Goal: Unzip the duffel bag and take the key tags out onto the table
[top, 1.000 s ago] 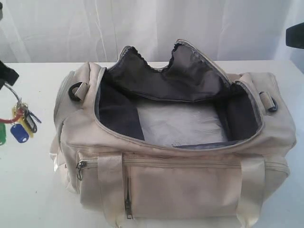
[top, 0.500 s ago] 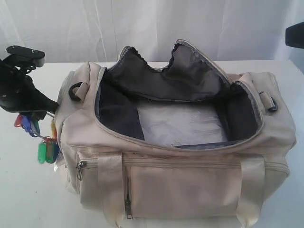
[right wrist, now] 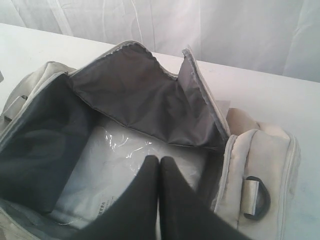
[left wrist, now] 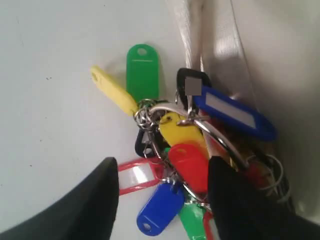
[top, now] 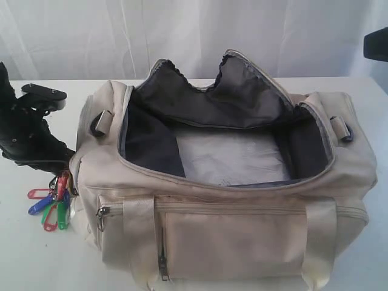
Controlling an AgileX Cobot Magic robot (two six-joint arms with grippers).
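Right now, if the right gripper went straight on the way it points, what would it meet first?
Probably the plastic-wrapped white sheet on the floor of the open duffel bag; the right gripper, shut, aims into its mouth, though depth is unclear.

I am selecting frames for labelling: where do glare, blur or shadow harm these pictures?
Exterior view: curtain and table nearly washed out, the lining of the duffel bag in deep shadow. Left wrist view: key tags fairly sharp, left gripper a blurred dark shape. Right wrist view: small glints on the plastic sheet inside the bag; right gripper soft and black.
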